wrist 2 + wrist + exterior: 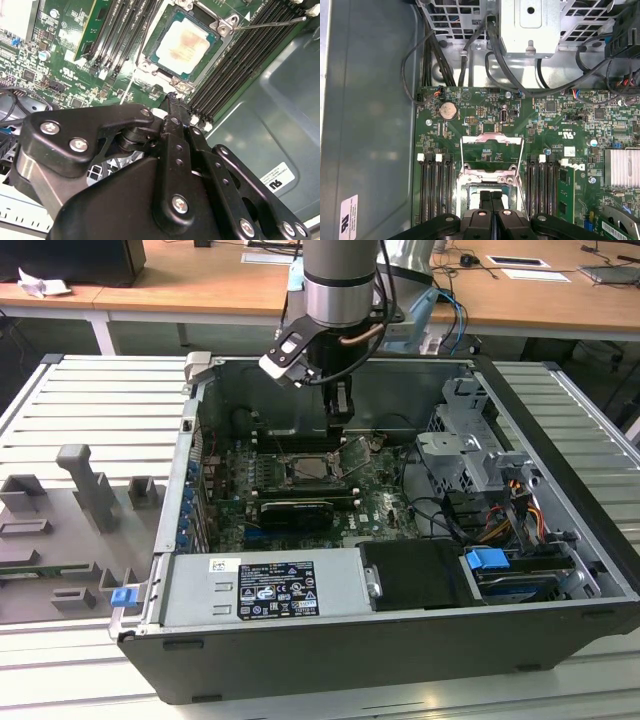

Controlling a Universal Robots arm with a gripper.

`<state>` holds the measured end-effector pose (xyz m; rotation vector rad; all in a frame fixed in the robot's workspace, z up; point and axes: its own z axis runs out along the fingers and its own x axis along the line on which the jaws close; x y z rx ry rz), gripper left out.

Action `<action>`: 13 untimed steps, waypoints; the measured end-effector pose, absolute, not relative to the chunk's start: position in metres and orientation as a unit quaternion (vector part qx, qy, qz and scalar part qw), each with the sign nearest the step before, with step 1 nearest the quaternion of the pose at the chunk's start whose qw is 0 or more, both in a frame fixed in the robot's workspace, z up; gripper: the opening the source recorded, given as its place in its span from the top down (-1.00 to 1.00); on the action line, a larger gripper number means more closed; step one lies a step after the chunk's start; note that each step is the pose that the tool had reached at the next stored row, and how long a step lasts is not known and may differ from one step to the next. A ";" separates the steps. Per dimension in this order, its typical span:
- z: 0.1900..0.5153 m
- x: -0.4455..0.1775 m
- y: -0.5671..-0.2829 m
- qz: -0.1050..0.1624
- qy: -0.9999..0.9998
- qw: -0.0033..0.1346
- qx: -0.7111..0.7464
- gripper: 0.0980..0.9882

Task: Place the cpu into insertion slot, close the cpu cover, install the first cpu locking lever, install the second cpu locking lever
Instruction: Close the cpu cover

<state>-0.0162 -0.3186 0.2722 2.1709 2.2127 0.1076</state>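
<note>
- Small square cpu (186,45): pale silvery-beige metal top, a dull sheen on it.
- Green circuit board (65,50): glossy surface.
- Black gripper (491,197): matt finish, bright metal screws.
- Grey case wall (370,125): smooth painted metal, softly shining.

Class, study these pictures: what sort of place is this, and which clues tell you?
Probably a robotics lab: a robot arm reaches into an open computer case on a ribbed metal table, with wooden desks behind.

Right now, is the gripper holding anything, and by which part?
Nothing that shows. The gripper has its fingers shut on each other, tips by the edge of the slot, where the cpu lies.
</note>
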 end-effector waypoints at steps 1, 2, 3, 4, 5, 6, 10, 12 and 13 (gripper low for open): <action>0.272 -0.016 -0.319 0.035 0.713 0.020 0.700 0.98; 0.272 -0.016 -0.319 0.035 0.713 0.020 0.700 0.98; 0.272 -0.016 -0.319 0.035 0.713 0.020 0.700 0.98; 0.272 -0.015 -0.319 0.035 0.713 0.020 0.700 0.98; 0.272 -0.015 -0.319 0.035 0.713 0.020 0.700 0.98; 0.272 -0.014 -0.319 0.035 0.713 0.020 0.700 0.98; 0.272 -0.013 -0.319 0.035 0.713 0.020 0.700 0.98; 0.272 -0.010 -0.319 0.035 0.713 0.020 0.700 0.98; 0.272 -0.008 -0.319 0.035 0.713 0.020 0.700 0.98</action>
